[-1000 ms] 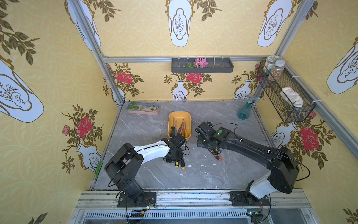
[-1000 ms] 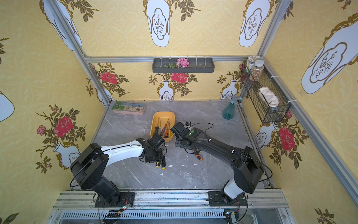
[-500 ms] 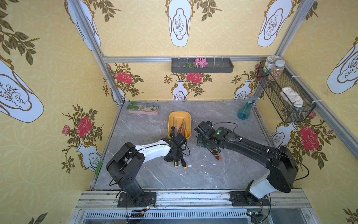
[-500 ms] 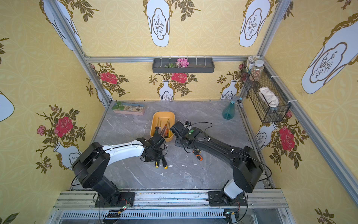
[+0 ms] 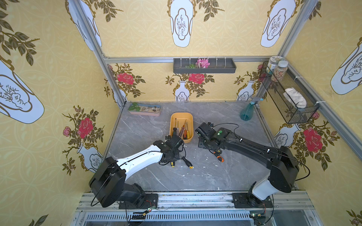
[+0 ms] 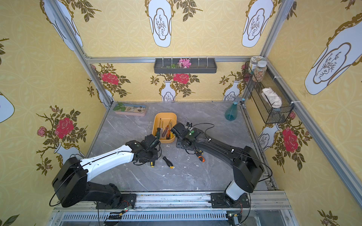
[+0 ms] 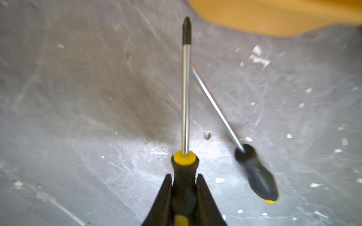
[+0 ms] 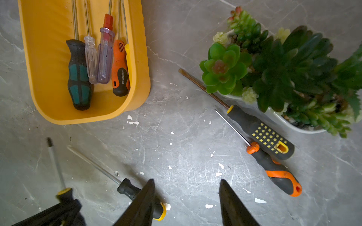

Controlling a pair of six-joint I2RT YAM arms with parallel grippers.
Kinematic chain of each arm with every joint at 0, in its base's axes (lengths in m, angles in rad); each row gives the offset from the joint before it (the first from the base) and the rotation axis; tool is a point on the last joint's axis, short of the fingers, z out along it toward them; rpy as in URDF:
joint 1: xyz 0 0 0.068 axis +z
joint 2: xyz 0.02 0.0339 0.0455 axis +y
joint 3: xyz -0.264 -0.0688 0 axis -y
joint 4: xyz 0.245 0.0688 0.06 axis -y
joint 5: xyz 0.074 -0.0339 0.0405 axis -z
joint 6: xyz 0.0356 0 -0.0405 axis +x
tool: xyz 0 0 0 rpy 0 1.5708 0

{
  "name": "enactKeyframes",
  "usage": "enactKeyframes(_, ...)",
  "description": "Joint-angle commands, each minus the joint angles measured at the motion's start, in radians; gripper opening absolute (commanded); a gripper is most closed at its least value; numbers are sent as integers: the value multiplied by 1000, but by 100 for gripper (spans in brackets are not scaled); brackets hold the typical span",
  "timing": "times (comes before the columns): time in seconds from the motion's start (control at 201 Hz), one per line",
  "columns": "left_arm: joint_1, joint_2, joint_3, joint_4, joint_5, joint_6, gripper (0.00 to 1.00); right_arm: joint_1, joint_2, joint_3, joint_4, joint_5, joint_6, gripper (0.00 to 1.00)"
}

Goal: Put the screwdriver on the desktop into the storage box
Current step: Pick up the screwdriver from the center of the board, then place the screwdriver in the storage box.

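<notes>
My left gripper (image 7: 184,177) is clamped on the black handle of the screwdriver (image 7: 185,97), a little above the desktop (image 7: 78,97), near the storage box (image 7: 274,19). I think it is stiff and light, and the rubbery handle grips better than the shiny shaft. My right gripper (image 8: 187,181) stands apart, empty.

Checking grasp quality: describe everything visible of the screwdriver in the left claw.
The screwdriver has a black, rubbery-looking handle with a yellow collar and yellow patch, a shiny bare metal shaft and a dark cross-point tip. The left claw is shut on the handle behind the collar, a finger each side. The tip points toward the storage box. In the left wrist view its shaft crosses a second screwdriver lying on the desktop; contact between them cannot be told.
</notes>
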Motion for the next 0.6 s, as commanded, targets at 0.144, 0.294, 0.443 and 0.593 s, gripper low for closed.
enactKeyframes(0.144, 179, -4, 164, 12, -19, 202, 12, 2, 38, 31, 3, -20, -2, 54)
enactKeyframes(0.294, 234, 152, 347, 59, 14, 320, 12, 0, 66, 66, -10, -21, -8, 54)
enactKeyframes(0.443, 242, 341, 504, 79, 61, 397, 13, -7, 91, 97, -22, -21, -3, 54)
enactKeyframes(0.593, 257, 507, 630, 57, 85, 440, 14, -15, 108, 116, -29, -21, 2, 54)
